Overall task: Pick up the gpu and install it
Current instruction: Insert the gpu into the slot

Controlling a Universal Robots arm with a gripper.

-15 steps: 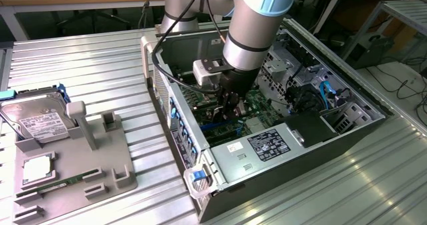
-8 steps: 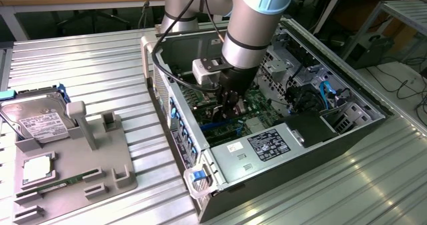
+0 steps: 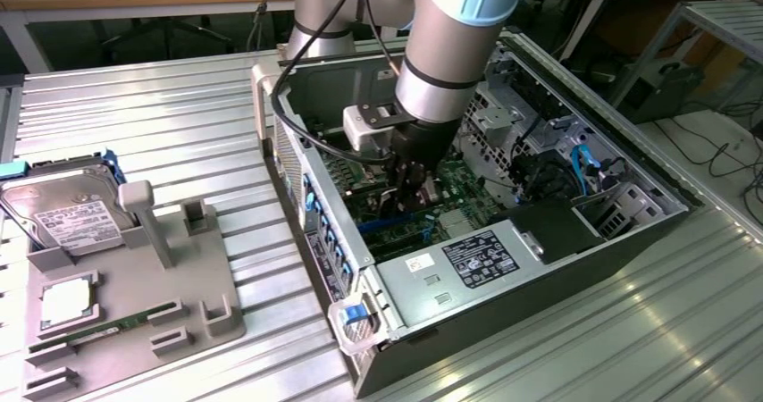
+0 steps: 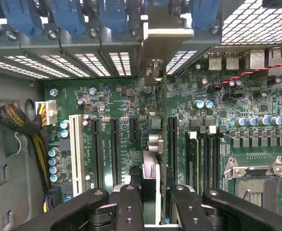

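1. The pick-up looks done: the pincer (image 4: 153,202) is clamped on the gpu (image 4: 150,178), held edge-on between the two black fingers (image 4: 129,207), with its pale bracket (image 4: 162,33) reaching to the rear wall of the computer case (image 3: 620,161).
2. The card hangs inside the open case, over the green motherboard (image 4: 121,110), roughly in line with the black expansion slots (image 4: 115,149). I judge the installing under way but unfinished; whether the card's edge is already in a slot cannot be told.
3. The grey holder tray (image 3: 179,277) on the table (image 3: 155,107), near its edge at the exterior view's left, has an empty upright slot, while the hard drive (image 3: 66,210) and the green memory stick (image 3: 113,323) sit in theirs.
4. The exterior view gives the whole layout: the arm (image 3: 453,54) reaching down into the case, the tray beside it, the ribbed metal table. The card itself is hard to make out there.
5. The wrist view gives the close detail: the grip, the slots, the white slot (image 4: 75,149), the blue retaining clips (image 4: 69,14) and the empty processor socket (image 4: 256,180).
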